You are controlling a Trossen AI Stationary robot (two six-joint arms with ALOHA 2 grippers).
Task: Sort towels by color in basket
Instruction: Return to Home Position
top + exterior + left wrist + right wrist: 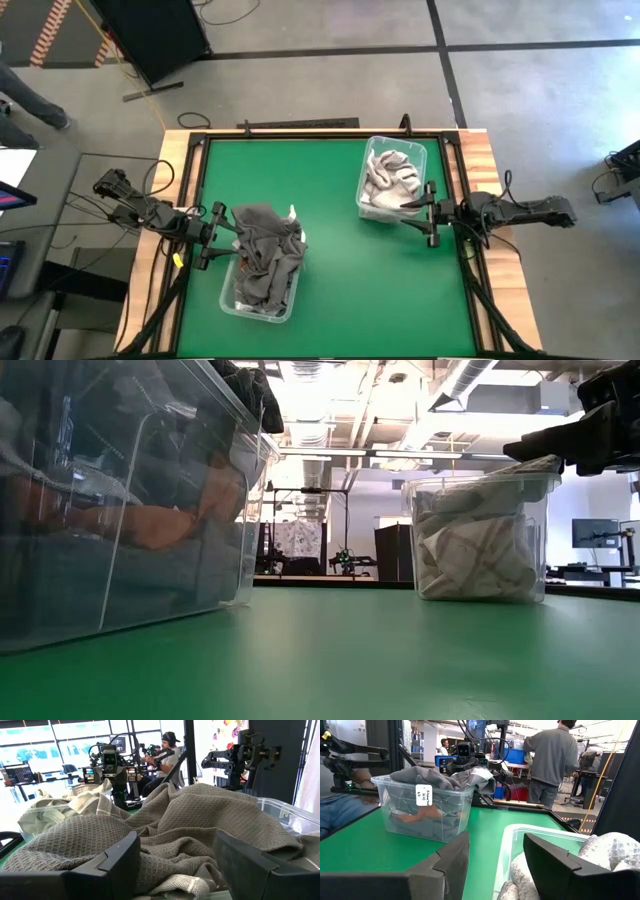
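Observation:
Dark grey and heathered grey towels (pixel 268 248) are heaped in a clear bin (pixel 250 305) at the table's near left and spill over its rim. A rust orange towel (pixel 420 814) shows through that bin's wall. Beige-grey and white towels (pixel 390 172) fill a second clear bin (pixel 365 205) at the far right. My left gripper (pixel 228 238) stands open and level at the left bin's left side, the grey heap (pixel 190 820) just beyond its fingers. My right gripper (pixel 412 212) stands open and level over the right bin's near right corner (pixel 520 832).
Bare green tabletop (pixel 330 290) lies between the two bins and toward the near edge. Wooden borders (pixel 490 170) and a black frame rail (pixel 300 135) ring the table. People (pixel 550 755) and other equipment stand in the room beyond.

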